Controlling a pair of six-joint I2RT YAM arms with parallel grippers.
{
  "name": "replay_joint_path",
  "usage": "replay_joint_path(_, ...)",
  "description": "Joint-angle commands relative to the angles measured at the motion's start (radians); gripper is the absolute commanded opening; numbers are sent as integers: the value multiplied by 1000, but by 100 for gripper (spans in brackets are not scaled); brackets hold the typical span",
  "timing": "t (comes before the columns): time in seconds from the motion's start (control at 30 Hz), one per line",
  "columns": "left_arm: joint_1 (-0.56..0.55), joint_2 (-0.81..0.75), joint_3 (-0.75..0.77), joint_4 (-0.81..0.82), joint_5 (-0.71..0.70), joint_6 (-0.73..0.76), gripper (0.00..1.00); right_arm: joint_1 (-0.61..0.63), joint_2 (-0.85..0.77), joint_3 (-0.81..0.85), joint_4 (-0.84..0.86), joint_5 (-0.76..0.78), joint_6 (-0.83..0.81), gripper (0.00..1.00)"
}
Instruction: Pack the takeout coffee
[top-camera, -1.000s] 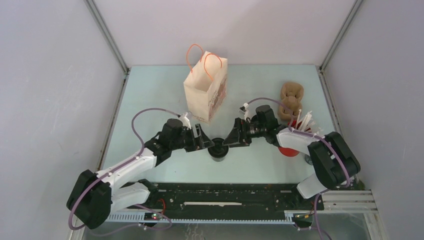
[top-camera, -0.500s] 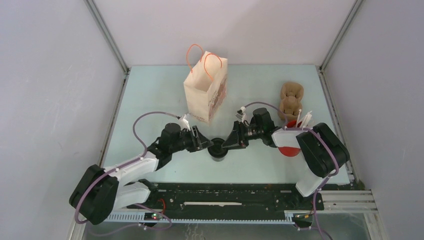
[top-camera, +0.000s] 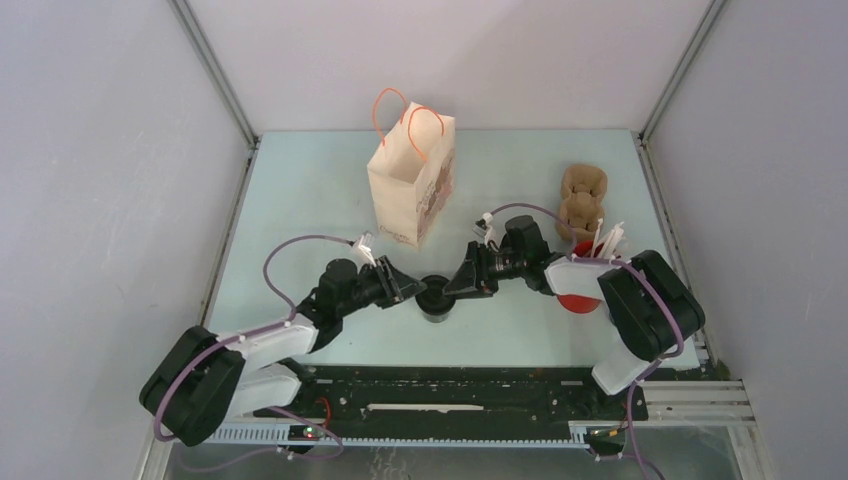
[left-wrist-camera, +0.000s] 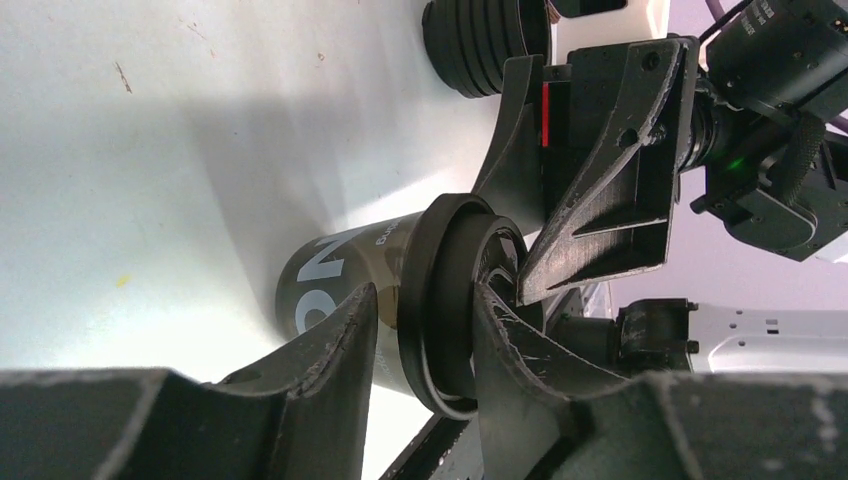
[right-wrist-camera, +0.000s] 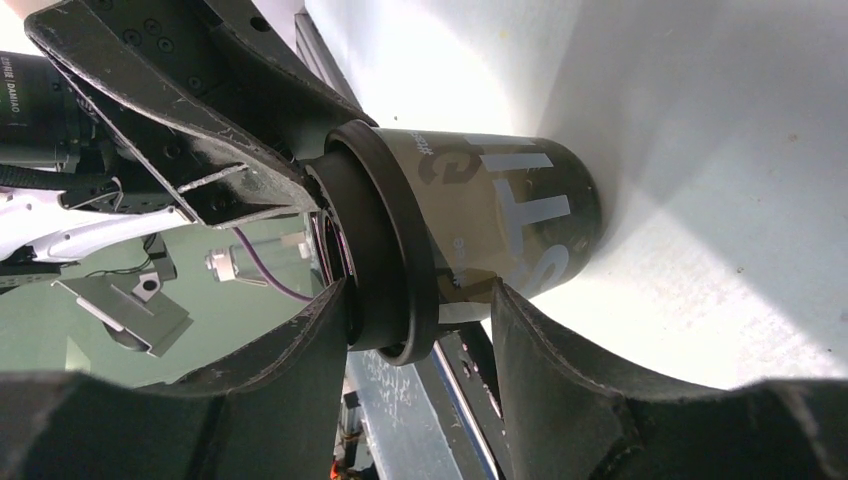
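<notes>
The takeout coffee (top-camera: 436, 300), a brown-grey cup with a black lid, stands on the table between my two grippers. My left gripper (top-camera: 412, 290) reaches it from the left and my right gripper (top-camera: 458, 288) from the right. In the left wrist view the cup (left-wrist-camera: 330, 270) lies sideways, with my left gripper (left-wrist-camera: 425, 295) closing across its lid: one finger on the lid top, one on the wall under the rim. In the right wrist view my right gripper (right-wrist-camera: 418, 290) holds the cup (right-wrist-camera: 510, 210) the same way, with a wider gap below the rim.
A paper bag (top-camera: 412, 185) with orange handles stands open behind the cup. A brown pulp cup carrier (top-camera: 583, 200) lies at the back right. A red cup (top-camera: 576, 300) of white sticks stands beside the right arm.
Both grippers' jaws have narrowed from wide open onto the cup's lid. The left arm has sunk lower and the right wrist has drawn in. The cup has not moved.
</notes>
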Motion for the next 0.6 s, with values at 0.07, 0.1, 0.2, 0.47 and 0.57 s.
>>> replay_joint_path(0.07, -40, 198, -98, -309, -190, 58, 42, 4, 99, -5, -127, 171, -84, 59)
replay_joint_path(0.1, -45, 226, -100, -294, -188, 54, 42, 6, 113, -5, -124, 175, -82, 59)
replay_joint_path(0.2, -50, 283, -119, -232, -169, 42, 41, 6, 107, -5, -141, 189, -86, 59)
replay_joint_path(0.47, -153, 25, -85, -459, -286, 27, 38, 49, -58, 17, -249, 239, -161, 60)
replay_joint_path(0.57, -161, -74, -102, -519, -313, 16, 39, 72, -37, 18, -225, 234, -159, 60)
